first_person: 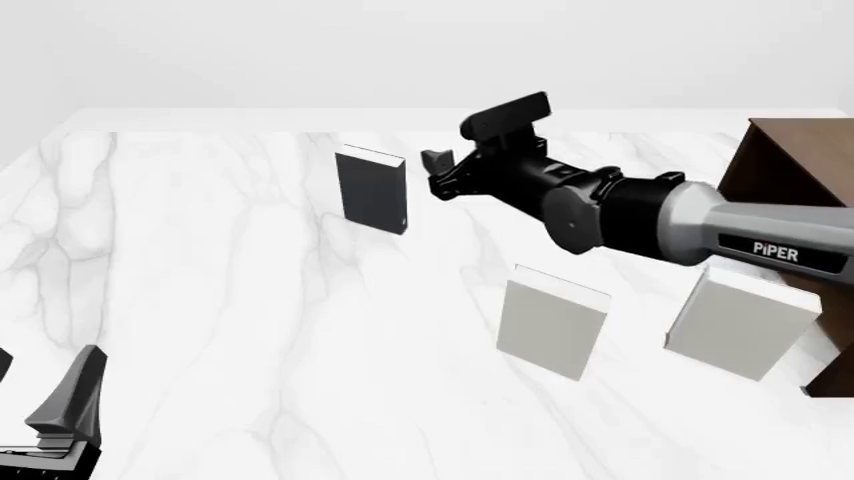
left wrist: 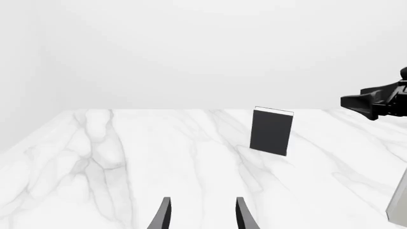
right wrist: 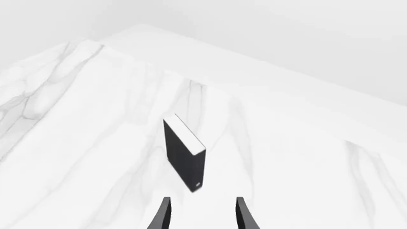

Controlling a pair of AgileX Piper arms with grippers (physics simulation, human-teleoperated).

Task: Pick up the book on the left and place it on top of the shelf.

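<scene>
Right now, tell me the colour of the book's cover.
Black, with white page edges; the book shows best in the right wrist view.

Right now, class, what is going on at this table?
The right arm reaches across the marble table, its right gripper open and close beside the black book, which stands upright and untouched. Nothing is gripped yet. The left gripper waits open, low at the near left corner. Two pale books stand nearer the brown shelf at the right edge, whose right side is out of the frame.
</scene>
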